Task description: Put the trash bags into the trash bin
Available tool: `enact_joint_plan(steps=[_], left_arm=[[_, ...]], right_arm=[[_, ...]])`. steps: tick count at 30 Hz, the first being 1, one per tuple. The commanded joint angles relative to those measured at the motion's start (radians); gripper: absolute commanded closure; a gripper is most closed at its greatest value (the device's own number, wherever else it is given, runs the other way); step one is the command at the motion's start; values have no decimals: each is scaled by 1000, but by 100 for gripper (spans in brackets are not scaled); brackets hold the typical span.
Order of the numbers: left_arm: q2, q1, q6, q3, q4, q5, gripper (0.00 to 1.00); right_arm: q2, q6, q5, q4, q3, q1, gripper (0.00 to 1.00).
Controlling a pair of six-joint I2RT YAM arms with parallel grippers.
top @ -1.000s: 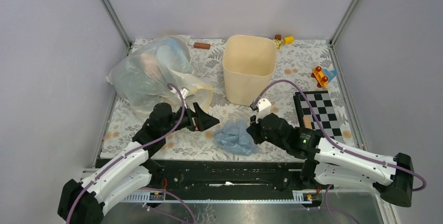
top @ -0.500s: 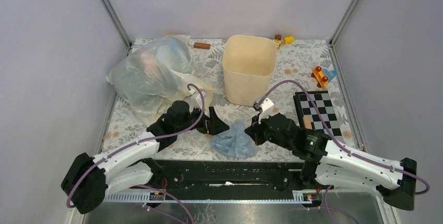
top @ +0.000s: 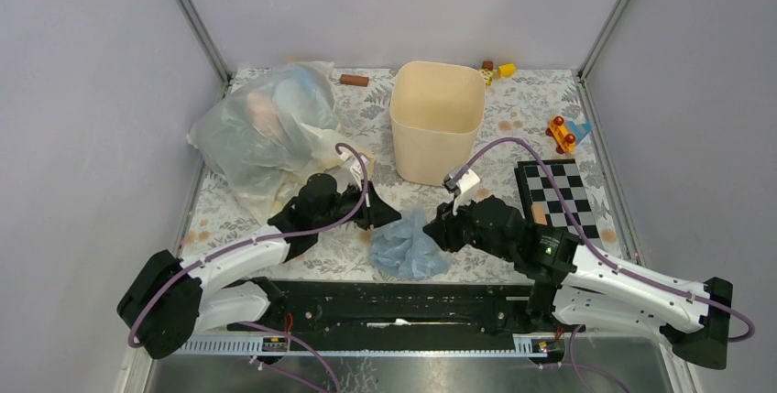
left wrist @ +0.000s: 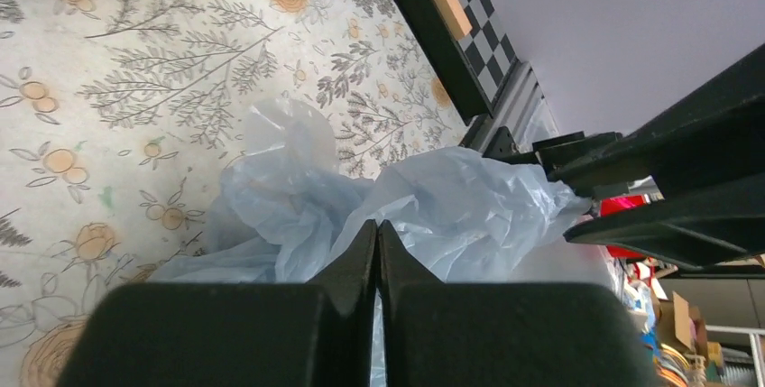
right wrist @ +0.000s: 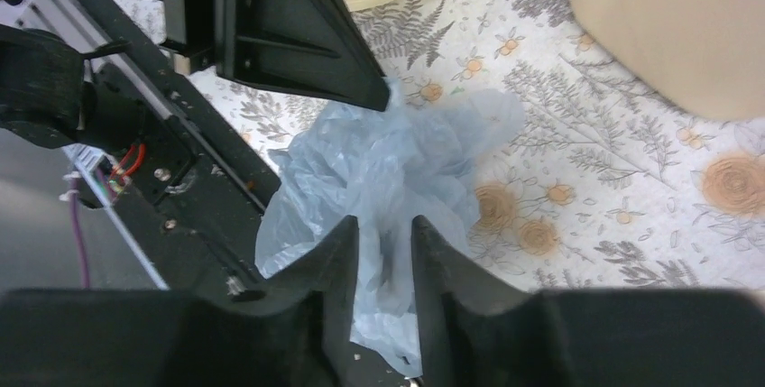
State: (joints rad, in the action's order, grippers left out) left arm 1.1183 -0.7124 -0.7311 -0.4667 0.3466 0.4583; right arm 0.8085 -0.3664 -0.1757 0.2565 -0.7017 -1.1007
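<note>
One blue trash bag (top: 408, 248) lies crumpled, peak toward trash bin (top: 437, 127), long axis unclear; left gripper (top: 395, 216) pinches it; right gripper (top: 432, 229) slightly parted astride it.

Thin crinkly pale blue plastic bag (top: 408, 246) looks semi-see-through and slightly shiny; the cream-beige plastic bin (top: 431, 150) is smooth and pretty matt.

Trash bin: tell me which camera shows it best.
Top external: the whole trash bin shows, upright, mouth open. Right wrist catches only part of one wall, upper right; left wrist only a cream sliver at the top edge.
</note>
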Motion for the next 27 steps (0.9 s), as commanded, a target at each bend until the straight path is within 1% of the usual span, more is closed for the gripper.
enact_joint_plan(steps=[1, 4, 6, 8, 9, 10, 12, 13, 16, 17, 19, 21, 23, 25, 26, 27], left_arm=[[-97, -2, 56, -37, -86, -123, 100], [-204, -1, 80, -86, -250, -265, 100], [-269, -2, 87, -124, -333, -326, 100], [-317, -2, 91, -166, -408, -365, 100], [-331, -2, 88, -183, -443, -380, 100], [-341, -2, 83, -201, -476, -393, 100], [-343, -2, 62, -235, -533, -406, 100], [-339, -2, 49, -251, -556, -409, 100], [-326, -2, 13, -302, -594, -398, 100], [-326, -2, 1, -320, -602, -398, 100], [-331, -2, -15, -348, -616, -414, 100], [-342, -2, -33, -382, -666, -477, 100], [-357, -1, -37, -421, -709, -514, 100], [-381, -1, -39, -455, -736, -525, 100], [-396, 0, -44, -464, -744, -524, 100], [-411, -1, -51, -469, -747, -521, 100]], right_arm=[[-14, 5, -54, -16, -40, -2, 53], [-18, -3, -85, 2, -29, -2, 28], [-18, -8, -93, 6, -18, -2, 18], [-12, -11, -77, 2, -10, -2, 11], [-6, -7, -47, -9, -3, -2, 5], [4, 6, 19, -29, 4, -2, 1], [51, 21, 161, -69, 10, -10, 0], [80, 19, 149, -72, 3, -33, 0], [187, 57, -103, -41, -40, -135, 0], [226, 76, -132, -39, -58, -144, 0], [291, 99, -123, -63, -73, -146, 0], [341, 112, -129, -112, -70, -146, 0], [380, 110, -207, -145, -65, -146, 0], [408, 106, -326, -191, -48, -146, 0], [416, 112, -364, -220, -42, -146, 0], [420, 119, -366, -243, -39, -145, 0]])
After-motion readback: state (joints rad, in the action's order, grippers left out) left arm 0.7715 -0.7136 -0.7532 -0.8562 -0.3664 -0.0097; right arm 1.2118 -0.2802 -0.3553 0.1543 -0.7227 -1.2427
